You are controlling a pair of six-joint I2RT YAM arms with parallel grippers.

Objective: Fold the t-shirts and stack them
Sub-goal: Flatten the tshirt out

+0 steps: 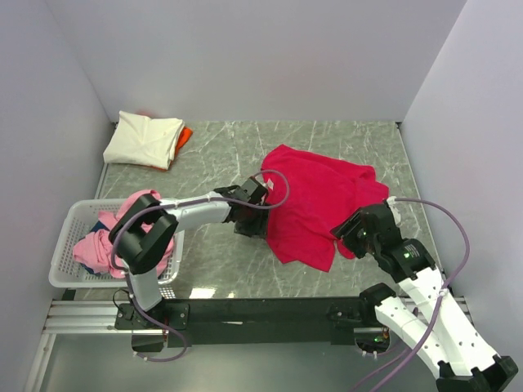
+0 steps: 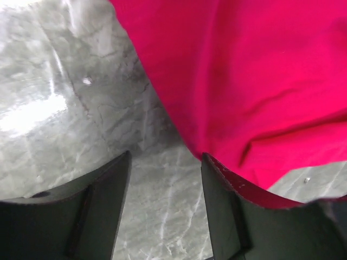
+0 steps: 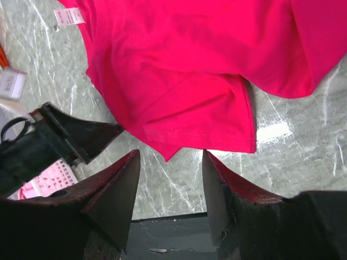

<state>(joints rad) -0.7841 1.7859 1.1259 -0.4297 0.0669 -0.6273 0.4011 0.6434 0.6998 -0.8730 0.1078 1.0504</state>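
A crimson red t-shirt (image 1: 315,200) lies spread and rumpled on the marble table (image 1: 221,155). My left gripper (image 1: 253,222) is low at its left edge. In the left wrist view it (image 2: 166,157) stands open, with bare marble between the fingers and the red cloth (image 2: 244,70) against the right finger's outer side. My right gripper (image 1: 347,235) hovers over the shirt's near right part, open (image 3: 171,154) and empty, with the hem of the red shirt (image 3: 190,70) just ahead. A folded cream-white t-shirt (image 1: 143,139) sits on an orange one (image 1: 185,135) at the back left. Pink t-shirts (image 1: 98,245) fill the basket.
The white lattice basket (image 1: 69,273) stands at the near left edge beside the left arm's base. Grey walls close in the table on three sides. A black rail (image 1: 261,310) runs along the near edge. The red shirt's white label (image 3: 69,16) shows at its collar.
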